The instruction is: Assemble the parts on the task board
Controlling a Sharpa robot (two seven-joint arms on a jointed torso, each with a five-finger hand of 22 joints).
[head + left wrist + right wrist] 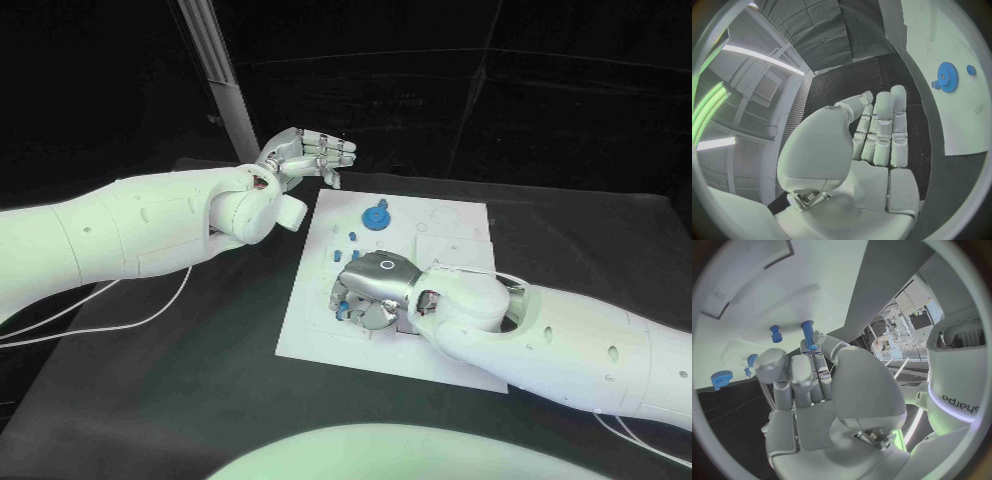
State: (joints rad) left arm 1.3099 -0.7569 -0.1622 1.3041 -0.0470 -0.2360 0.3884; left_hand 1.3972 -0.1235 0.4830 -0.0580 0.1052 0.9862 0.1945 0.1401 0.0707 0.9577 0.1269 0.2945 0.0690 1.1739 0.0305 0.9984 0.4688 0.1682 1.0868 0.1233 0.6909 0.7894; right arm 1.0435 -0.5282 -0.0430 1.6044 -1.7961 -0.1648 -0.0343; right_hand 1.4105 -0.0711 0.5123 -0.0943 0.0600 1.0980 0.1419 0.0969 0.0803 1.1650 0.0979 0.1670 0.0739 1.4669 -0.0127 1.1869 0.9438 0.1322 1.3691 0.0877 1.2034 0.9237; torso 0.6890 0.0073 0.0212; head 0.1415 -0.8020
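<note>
The right hand (378, 296), low over the board's (325, 335) near-left part, pinches a blue peg (808, 331) by its fingertips and should seat it upright, squarely; the left hand (303, 155) hangs part open, empty, beyond the far-left corner.

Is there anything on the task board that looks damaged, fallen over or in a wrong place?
Nothing stands out. The task board lies flat, the blue gear sits on it, small blue pegs stand upright. The right hand rests over the board; the left hand hovers beside it, holding nothing.
</note>
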